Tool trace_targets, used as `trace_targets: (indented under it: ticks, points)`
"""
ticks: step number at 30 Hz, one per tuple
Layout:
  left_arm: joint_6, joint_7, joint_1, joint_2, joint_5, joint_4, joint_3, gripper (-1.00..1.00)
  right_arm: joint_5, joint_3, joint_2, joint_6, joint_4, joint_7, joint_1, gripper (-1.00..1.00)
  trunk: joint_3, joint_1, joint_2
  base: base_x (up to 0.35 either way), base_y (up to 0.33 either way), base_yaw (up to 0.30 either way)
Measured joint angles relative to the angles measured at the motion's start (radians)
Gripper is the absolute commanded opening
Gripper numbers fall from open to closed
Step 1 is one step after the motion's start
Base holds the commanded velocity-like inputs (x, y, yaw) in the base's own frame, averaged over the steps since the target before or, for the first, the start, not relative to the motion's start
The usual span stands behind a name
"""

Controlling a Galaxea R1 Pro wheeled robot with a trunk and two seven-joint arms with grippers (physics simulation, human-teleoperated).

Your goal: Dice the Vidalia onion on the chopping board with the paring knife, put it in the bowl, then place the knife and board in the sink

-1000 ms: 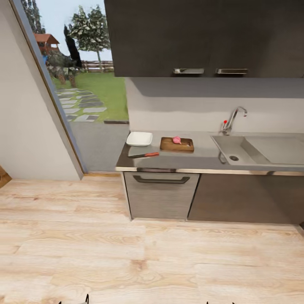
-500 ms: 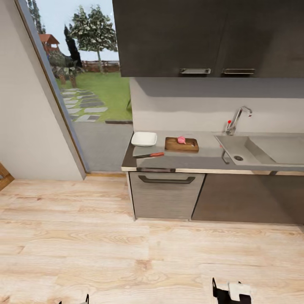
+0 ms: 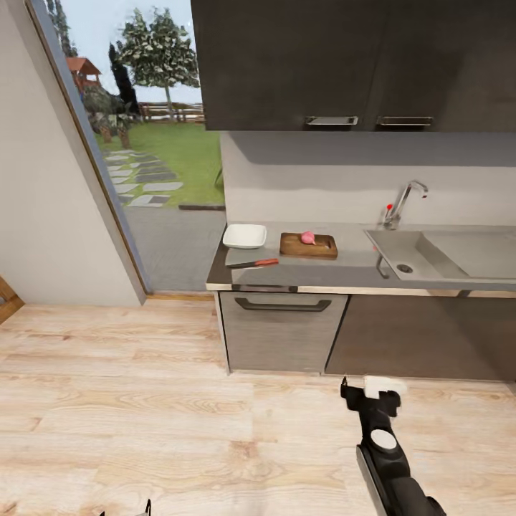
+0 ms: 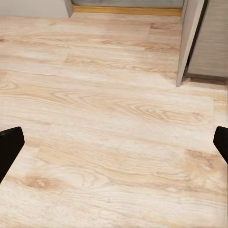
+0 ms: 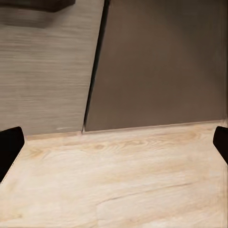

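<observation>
Right claw (image 3: 367,393) spread wide, empty, above the floor (image 3: 143,401).

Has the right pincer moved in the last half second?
Yes. The right pincer has risen from the picture's bottom edge toward the cabinet fronts, while the counter stayed put.

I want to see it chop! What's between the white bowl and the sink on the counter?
In the head view, the chopping board with the pink onion on it lies between the bowl and the sink.

The bowl (image 3: 244,236) lies left of the chopping board (image 3: 309,246), sink (image 3: 401,252) right.
</observation>
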Motion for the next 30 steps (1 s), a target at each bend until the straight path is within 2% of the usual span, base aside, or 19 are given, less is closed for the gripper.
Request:
trace_targets:
  ticks: [2, 3, 6, 15, 22, 30]
  points:
    - [0.0, 0.0, 0.0, -0.001, 0.0, 0.0, 0.0, 1.0, 0.001, 0.037, 0.007, 0.066, -0.01, -0.054, -0.059, 1.0, 0.0, 0.0, 0.0, 0.0, 0.0, 0.0]
    - [0.001, 0.0, 0.0, -0.002, 0.0, 0.0, 0.0, 1.0, 0.001, 0.053, 0.019, 0.115, -0.016, -0.072, -0.098, 1.0, 0.0, 0.0, 0.0, 0.0, 0.0, 0.0]
    - [0.001, 0.0, 0.0, -0.004, 0.0, 0.0, 0.0, 1.0, 0.001, 0.072, 0.048, 0.2, -0.025, -0.096, -0.18, 1.0, 0.0, 0.0, 0.0, 0.0, 0.0, 0.0]
    - [0.001, 0.0, 0.0, -0.004, 0.0, 0.0, 0.0, 1.0, 0.001, 0.08, 0.078, 0.361, -0.028, -0.109, -0.361, 1.0, 0.0, 0.0, 0.0, 0.047, 0.0, 0.0]
    - [0.001, 0.0, 0.0, -0.003, 0.0, 0.0, 0.0, 1.0, -0.003, 0.081, 0.084, 0.461, -0.027, -0.109, -0.491, 1.0, 0.0, 0.0, 0.0, 0.19, 0.032, 0.0]
    - [0.001, 0.0, 0.0, -0.003, 0.0, 0.0, 0.0, 1.0, -0.005, 0.081, 0.085, 0.607, -0.014, -0.105, -0.694, 1.0, 0.0, -0.001, 0.0, 0.283, 0.107, 0.0]
